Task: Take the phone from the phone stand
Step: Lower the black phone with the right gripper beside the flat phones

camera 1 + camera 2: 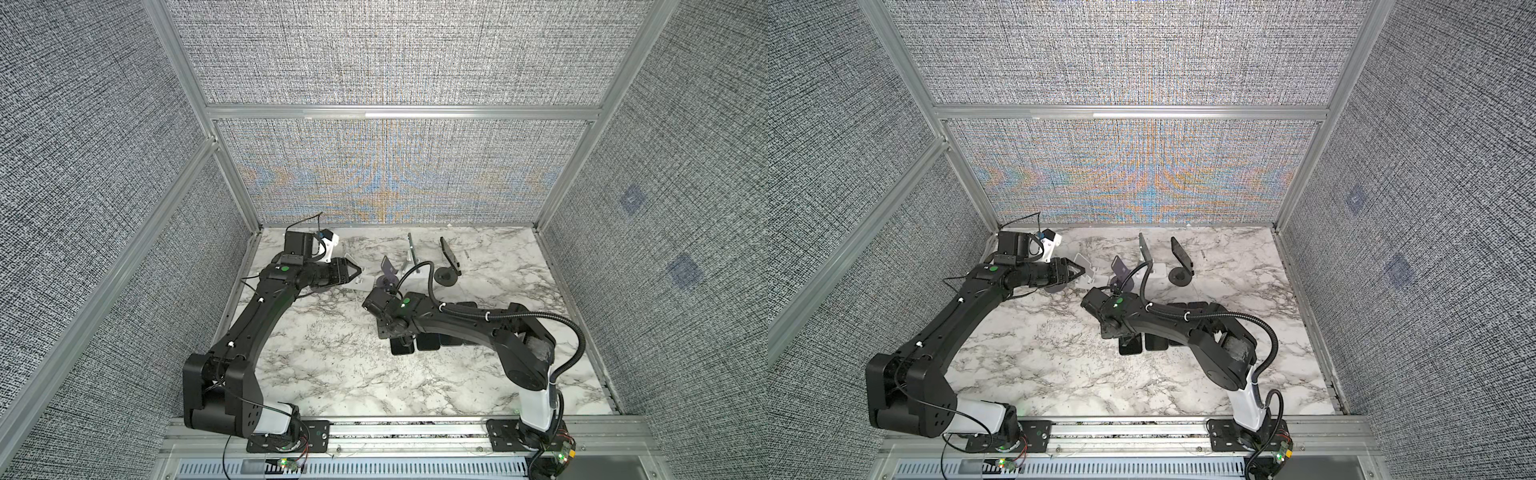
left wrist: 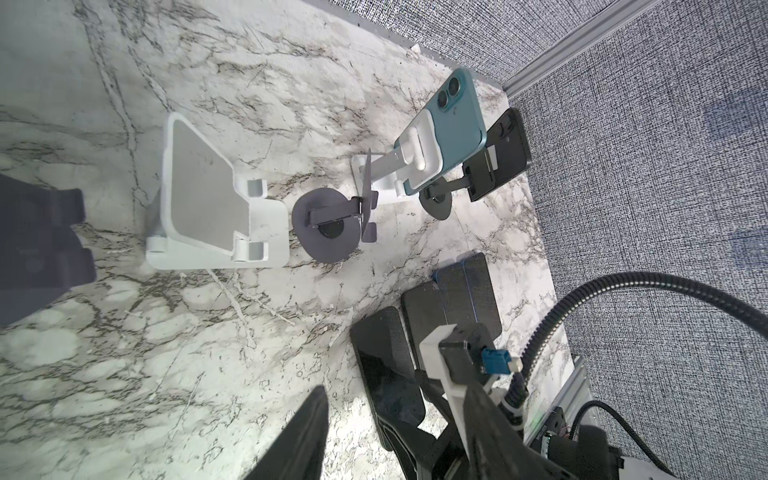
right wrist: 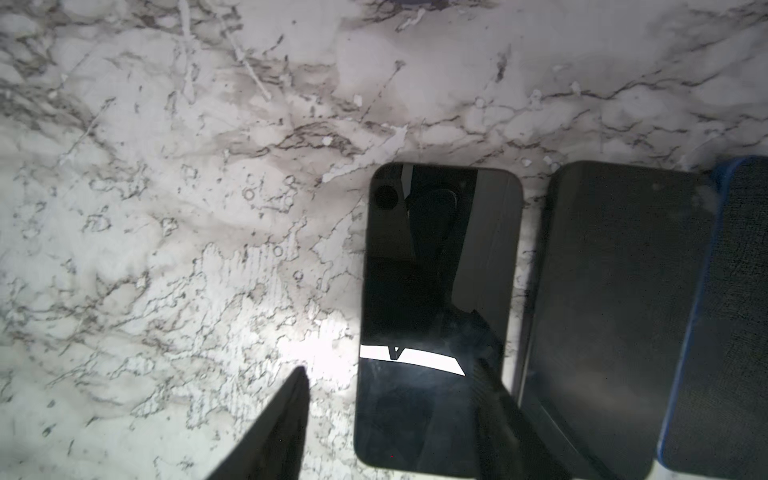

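A teal phone (image 2: 453,124) leans in a white phone stand (image 2: 386,170) at the back, seen edge-on in both top views (image 1: 410,247) (image 1: 1143,247). Beside it a black phone (image 2: 505,149) (image 1: 449,251) sits in a black stand (image 1: 444,277). My right gripper (image 3: 390,345) is open, low over a black phone (image 3: 440,270) (image 1: 402,347) lying flat. One finger is over the marble, the other over that phone's far edge. My left gripper (image 2: 395,388) (image 1: 359,274) is open and empty beside an empty white stand (image 2: 208,199).
An empty dark round-based stand (image 2: 328,224) (image 1: 388,270) stands between the white stands. More phones (image 3: 615,291) (image 3: 731,311) lie flat in a row under my right arm. Fabric walls and metal rails (image 1: 399,112) close in the marble table (image 1: 332,374).
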`<action>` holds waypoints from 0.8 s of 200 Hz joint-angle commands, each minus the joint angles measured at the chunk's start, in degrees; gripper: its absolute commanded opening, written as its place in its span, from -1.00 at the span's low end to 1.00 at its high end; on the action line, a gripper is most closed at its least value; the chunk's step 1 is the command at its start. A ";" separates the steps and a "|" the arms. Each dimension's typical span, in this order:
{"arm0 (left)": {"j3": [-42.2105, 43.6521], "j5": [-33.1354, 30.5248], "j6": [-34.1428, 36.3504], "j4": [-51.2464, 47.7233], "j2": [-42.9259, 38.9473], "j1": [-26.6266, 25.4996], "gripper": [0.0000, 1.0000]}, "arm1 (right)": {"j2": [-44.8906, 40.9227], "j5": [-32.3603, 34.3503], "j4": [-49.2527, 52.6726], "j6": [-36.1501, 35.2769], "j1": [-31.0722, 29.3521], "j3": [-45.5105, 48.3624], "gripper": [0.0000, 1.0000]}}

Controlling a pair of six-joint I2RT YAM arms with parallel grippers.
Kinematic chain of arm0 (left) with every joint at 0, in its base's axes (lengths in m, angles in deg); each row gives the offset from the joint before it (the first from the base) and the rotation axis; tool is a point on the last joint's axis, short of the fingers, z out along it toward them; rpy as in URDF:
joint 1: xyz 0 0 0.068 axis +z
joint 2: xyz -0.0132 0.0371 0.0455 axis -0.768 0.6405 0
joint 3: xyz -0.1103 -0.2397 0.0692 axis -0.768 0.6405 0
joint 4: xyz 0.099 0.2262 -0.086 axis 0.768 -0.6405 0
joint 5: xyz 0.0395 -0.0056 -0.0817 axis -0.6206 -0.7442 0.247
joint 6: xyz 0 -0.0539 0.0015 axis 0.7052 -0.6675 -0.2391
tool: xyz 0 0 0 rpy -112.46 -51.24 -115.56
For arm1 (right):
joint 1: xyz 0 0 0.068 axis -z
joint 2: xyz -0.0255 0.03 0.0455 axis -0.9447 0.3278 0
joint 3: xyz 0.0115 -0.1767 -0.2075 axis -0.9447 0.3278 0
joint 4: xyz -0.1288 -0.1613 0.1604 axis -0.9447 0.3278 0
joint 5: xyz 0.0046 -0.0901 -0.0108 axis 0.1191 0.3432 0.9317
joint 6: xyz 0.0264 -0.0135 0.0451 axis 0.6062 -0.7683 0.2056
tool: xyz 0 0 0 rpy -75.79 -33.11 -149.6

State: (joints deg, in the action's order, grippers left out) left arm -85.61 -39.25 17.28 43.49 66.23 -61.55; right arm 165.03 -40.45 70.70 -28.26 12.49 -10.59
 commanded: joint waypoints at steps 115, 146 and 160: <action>0.36 1.24 -0.22 1.35 -0.83 0.35 0.07 | 7.94 -3.32 -1.15 -2.19 -1.45 -2.67 -0.45; 0.40 1.32 -0.40 1.47 -0.64 0.32 0.07 | 7.65 -2.87 -1.26 -2.17 -1.06 -1.52 -0.45; 0.40 1.36 -0.48 1.48 -0.60 0.37 0.07 | 7.61 -2.88 -1.11 -2.53 -0.82 -1.40 -0.45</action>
State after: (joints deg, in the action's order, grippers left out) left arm -85.22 -38.63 17.04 43.93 65.77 -61.26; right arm 172.50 -43.79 67.64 -30.54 11.34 -12.54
